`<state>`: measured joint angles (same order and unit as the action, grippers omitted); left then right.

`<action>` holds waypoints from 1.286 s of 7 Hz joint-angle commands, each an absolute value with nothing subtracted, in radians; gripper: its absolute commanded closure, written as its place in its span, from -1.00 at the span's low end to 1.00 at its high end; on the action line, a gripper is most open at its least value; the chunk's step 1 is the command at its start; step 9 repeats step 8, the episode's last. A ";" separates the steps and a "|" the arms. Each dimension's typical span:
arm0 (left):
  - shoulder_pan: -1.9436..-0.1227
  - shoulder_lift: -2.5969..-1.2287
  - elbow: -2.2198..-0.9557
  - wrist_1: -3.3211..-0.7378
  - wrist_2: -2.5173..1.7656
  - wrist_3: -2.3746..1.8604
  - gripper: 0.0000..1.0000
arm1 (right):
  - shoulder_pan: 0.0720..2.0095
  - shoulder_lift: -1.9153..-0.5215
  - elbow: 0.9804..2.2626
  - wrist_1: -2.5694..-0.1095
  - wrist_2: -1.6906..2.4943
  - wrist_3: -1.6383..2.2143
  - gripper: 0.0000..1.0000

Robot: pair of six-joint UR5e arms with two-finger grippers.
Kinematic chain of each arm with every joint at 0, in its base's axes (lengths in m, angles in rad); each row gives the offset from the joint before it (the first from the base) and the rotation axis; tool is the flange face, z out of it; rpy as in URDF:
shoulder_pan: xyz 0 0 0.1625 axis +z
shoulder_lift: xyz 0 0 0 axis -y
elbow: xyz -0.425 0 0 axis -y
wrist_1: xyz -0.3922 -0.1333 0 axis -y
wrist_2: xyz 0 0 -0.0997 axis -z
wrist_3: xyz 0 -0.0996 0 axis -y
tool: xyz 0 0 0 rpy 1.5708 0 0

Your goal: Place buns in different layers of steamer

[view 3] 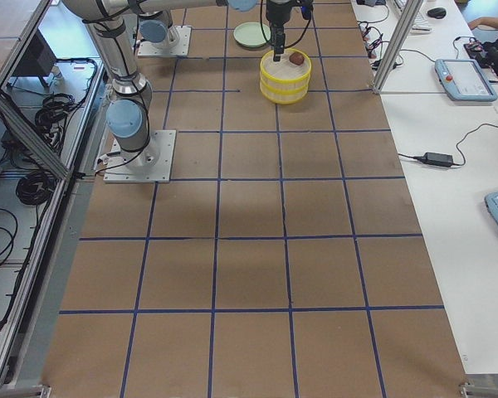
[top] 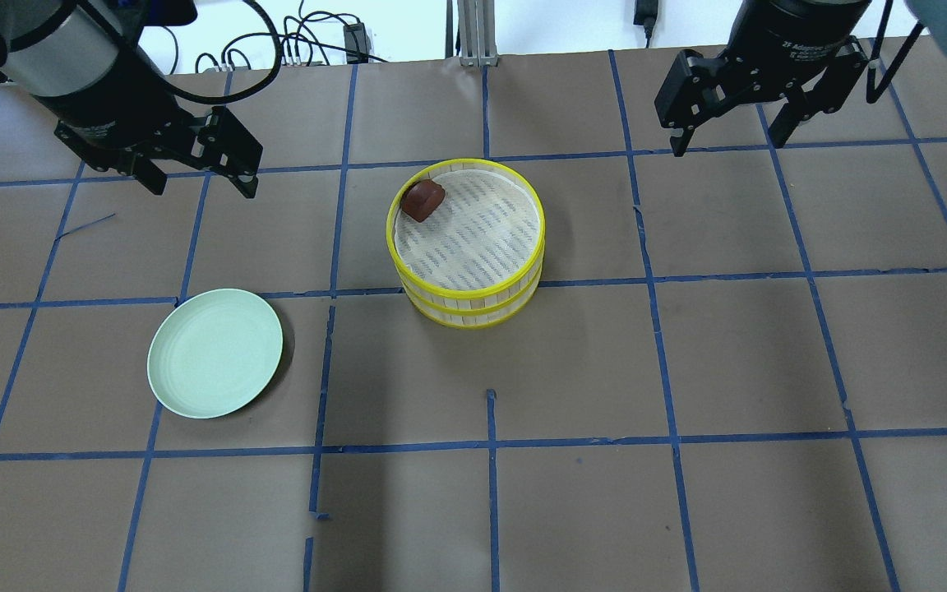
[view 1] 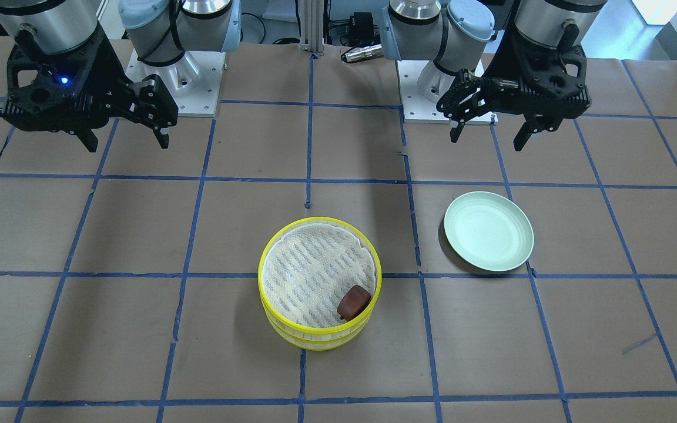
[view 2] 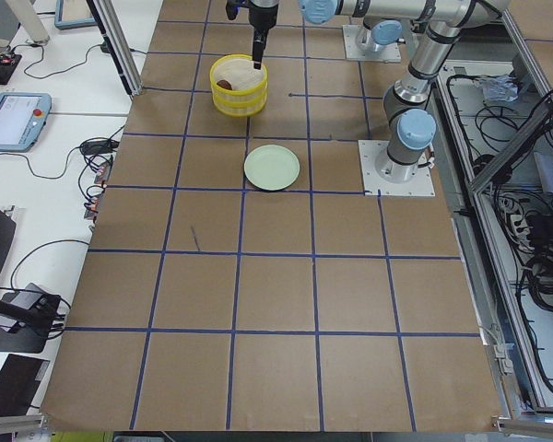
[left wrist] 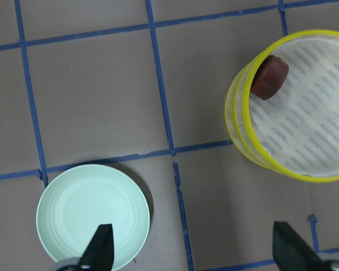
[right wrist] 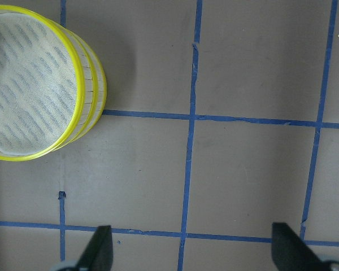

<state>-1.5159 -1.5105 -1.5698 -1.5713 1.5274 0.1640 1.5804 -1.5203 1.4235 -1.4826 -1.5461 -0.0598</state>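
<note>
While the overhead view takes in both arms at once, only the wrist cameras look straight down between the fingers. The brown paper-covered table (top: 687,370), gridded with blue tape, spreads under both grippers. The yellow-rimmed two-tier bamboo steamer (top: 473,306) stands roughly midway between them; the inside of its lower tier is hidden in every view. The pale green round plate (top: 214,353) lies on the table below the left gripper (top: 202,185), and the left wrist view puts its rim under one fingertip (left wrist: 101,251). The small dark brown bun (top: 422,200) rests in the top tier, tilted against the rim on the left gripper's side. The right wrist view catches only a sliver of it at its edge. The right gripper (top: 727,144) hangs above the table, with the steamer off to its side. Both grippers have their fingers spread wide, holding nothing and touching nothing.
</note>
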 commanded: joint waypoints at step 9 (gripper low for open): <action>-1.493 -1.480 -1.592 -1.603 1.522 0.216 -1.00 | 1.582 -1.517 1.425 -1.488 -1.552 -0.061 -1.00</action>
